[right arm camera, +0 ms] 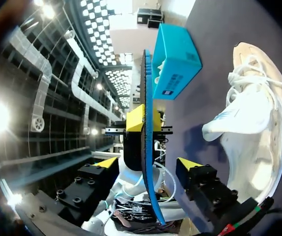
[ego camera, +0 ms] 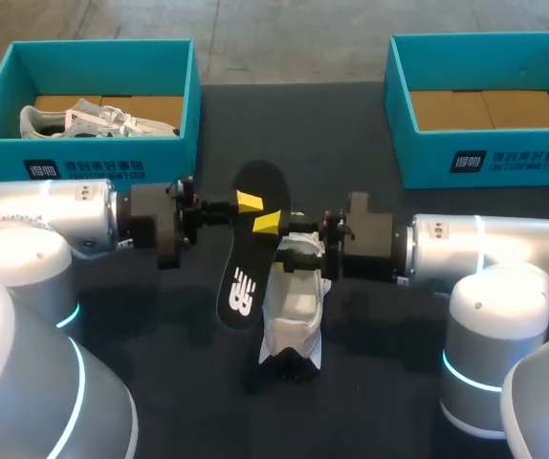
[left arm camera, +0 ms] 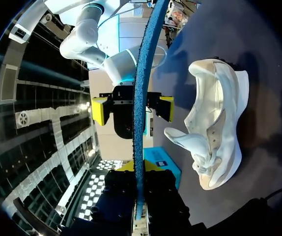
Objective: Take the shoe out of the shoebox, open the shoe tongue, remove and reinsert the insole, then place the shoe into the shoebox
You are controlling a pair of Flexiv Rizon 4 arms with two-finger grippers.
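The left shoebox (ego camera: 102, 153) held a white shoe (ego camera: 93, 120), while the right shoebox (ego camera: 490, 158) showed its brown cardboard floor. Between them the left hand (ego camera: 257, 212) gripped the black insole (ego camera: 251, 258) on edge. The right hand (right arm camera: 146, 163) stood open around it, beside a second white shoe (ego camera: 292, 320) on the table (ego camera: 370, 363).

Edge-on insole (right arm camera: 149, 191) between the right claw's (right arm camera: 149, 163) wide-apart fingers, white shoe (right arm camera: 254, 132) just beside.
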